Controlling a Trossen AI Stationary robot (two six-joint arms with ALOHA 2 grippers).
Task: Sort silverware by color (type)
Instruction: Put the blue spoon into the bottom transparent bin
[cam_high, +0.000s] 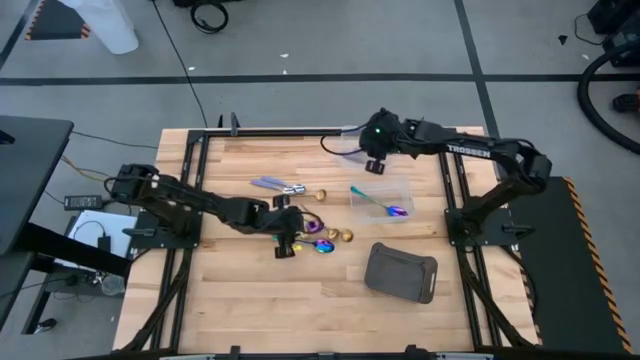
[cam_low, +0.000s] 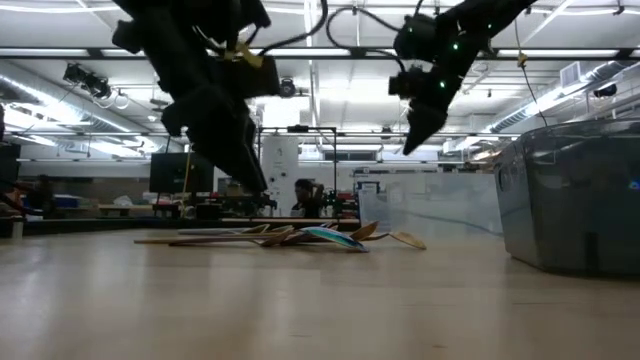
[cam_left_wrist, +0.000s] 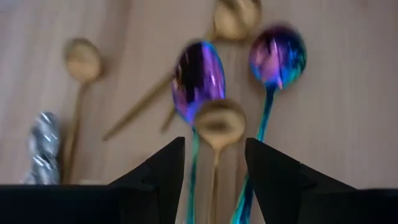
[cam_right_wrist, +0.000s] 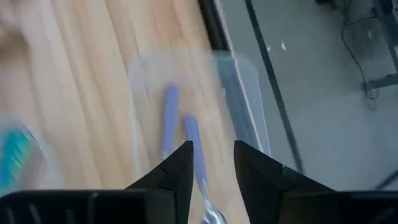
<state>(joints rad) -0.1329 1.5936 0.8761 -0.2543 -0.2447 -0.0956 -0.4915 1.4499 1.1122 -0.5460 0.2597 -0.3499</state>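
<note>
Loose silverware lies mid-table: two lilac-handled spoons (cam_high: 275, 185), gold spoons (cam_high: 322, 195) and iridescent spoons (cam_high: 322, 246). My left gripper (cam_high: 285, 243) hovers open over this pile. In its wrist view, a gold spoon (cam_left_wrist: 217, 121) lies between the fingers of the left gripper (cam_left_wrist: 214, 140), with an iridescent spoon (cam_left_wrist: 198, 78) and another (cam_left_wrist: 278, 56) beside it. My right gripper (cam_high: 375, 165) is open and raised near the far edge. Below the right gripper (cam_right_wrist: 212, 144), a clear tub (cam_right_wrist: 242, 81) holds two lilac-handled spoons (cam_right_wrist: 171, 112). A second clear tub (cam_high: 385, 188) holds an iridescent spoon (cam_high: 385, 207).
A dark grey tray (cam_high: 400, 272) sits near the table's near right side. Black rails run along the table's far, left and right edges. Bare wood lies toward the near left of the table. In the low view the spoon pile (cam_low: 300, 236) lies flat under the left gripper (cam_low: 258, 185).
</note>
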